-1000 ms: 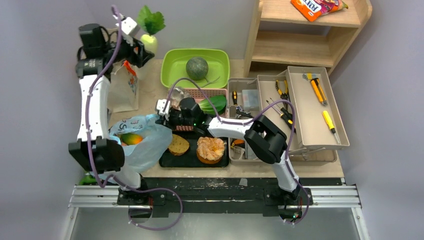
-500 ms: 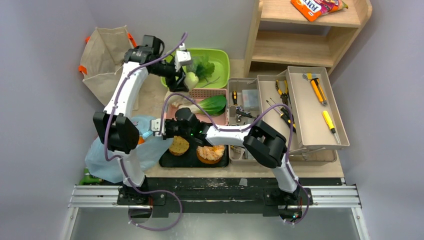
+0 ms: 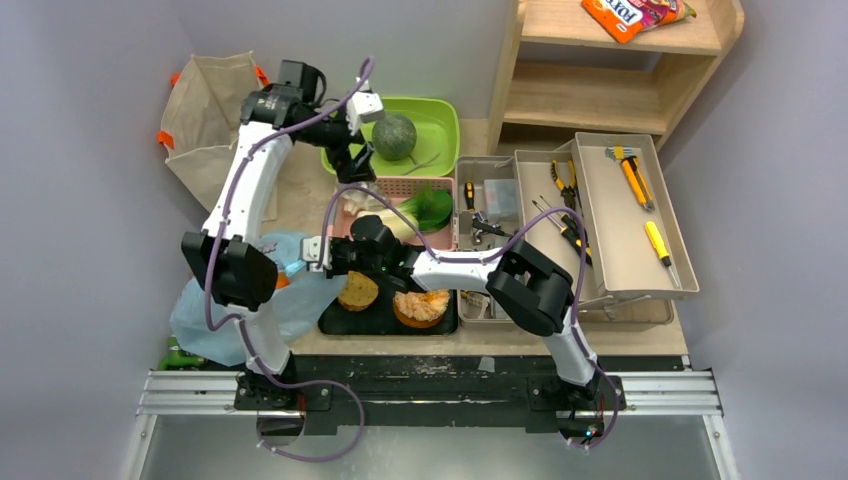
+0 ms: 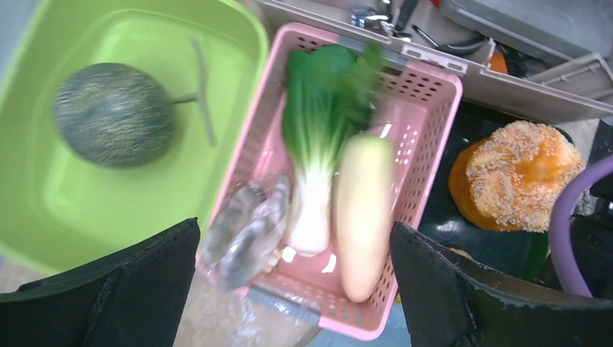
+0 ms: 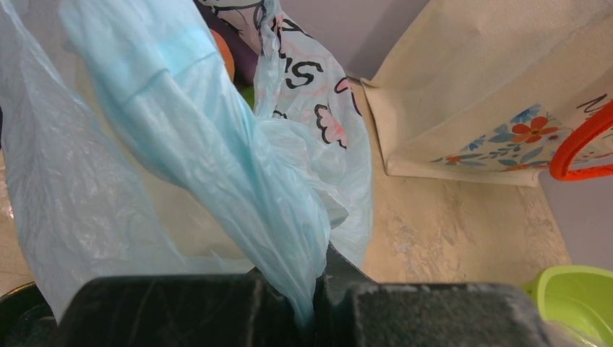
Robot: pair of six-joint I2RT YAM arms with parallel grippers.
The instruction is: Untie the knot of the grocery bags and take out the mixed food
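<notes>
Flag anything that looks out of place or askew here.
The thin light-blue plastic bag sags past the table's front-left corner, pinched only by the right gripper, so its contents might tip out. A crumpled clear plastic wrap hangs over the pink slotted basket's rim.

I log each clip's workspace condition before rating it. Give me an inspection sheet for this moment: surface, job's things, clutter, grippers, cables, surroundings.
Surface: beige tabletop, crowded with containers; no spill seen.
Job's things: light-blue bag at the near left edge, something orange inside; canvas tote back left; melon in green tub; radish and greens in pink basket; pastry on black tray.
Clutter: bread slice on that tray; open toolbox with hand tools.
Grippers: left gripper open above the pink basket, empty; right gripper shut on the light-blue bag.
Cables: purple cables trail along both arms; no snag seen.
Surroundings: wooden shelf holding orange snack packet; grey walls.
</notes>
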